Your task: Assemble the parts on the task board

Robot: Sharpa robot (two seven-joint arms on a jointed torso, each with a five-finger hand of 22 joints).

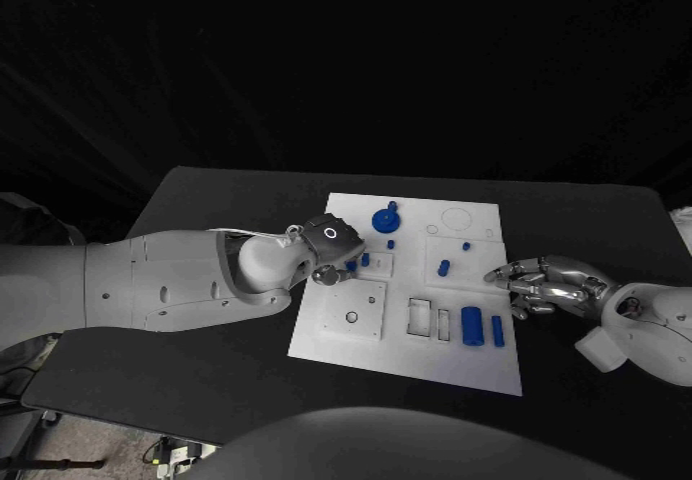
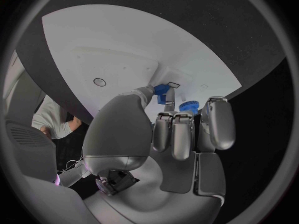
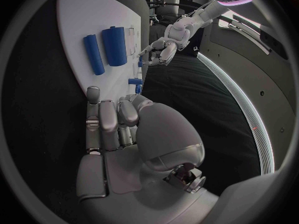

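The task board (image 1: 408,340) lies flat in the middle of the black counter (image 1: 216,390), its long axis running away from the robot and leaning a little to the right in the head view.

The left hand (image 1: 329,258) reaches over the board's left edge near its middle. In the left wrist view the thumb and a fingertip (image 2: 148,90) pinch a small blue part (image 2: 161,89) right at a small rectangular slot (image 2: 172,85) in the board, while the remaining fingers are curled in below it. Which way this small part points I cannot tell, as the fingers cover much of it. Just beyond it a blue gear (image 1: 387,219) with a toothed rim lies flat on the board, toward the far left corner.

The right hand (image 1: 545,283) sits at the board's right edge, about halfway along it, with its fingers curled in and nothing between them; the right wrist view shows the fingertips (image 3: 93,95) close beside the board's edge.

Near the board's near right area 2 blue cylinders lie on their sides, parallel to each other, their long axes along the board's length: a thick cylinder (image 1: 472,323) and, just to its right, a thin cylinder (image 1: 498,331). To their left are 2 rectangular recesses (image 1: 420,316). A short blue peg (image 1: 444,267) stands near the board's middle, and a square plate (image 1: 355,309) with a small hole sits on the near left part.
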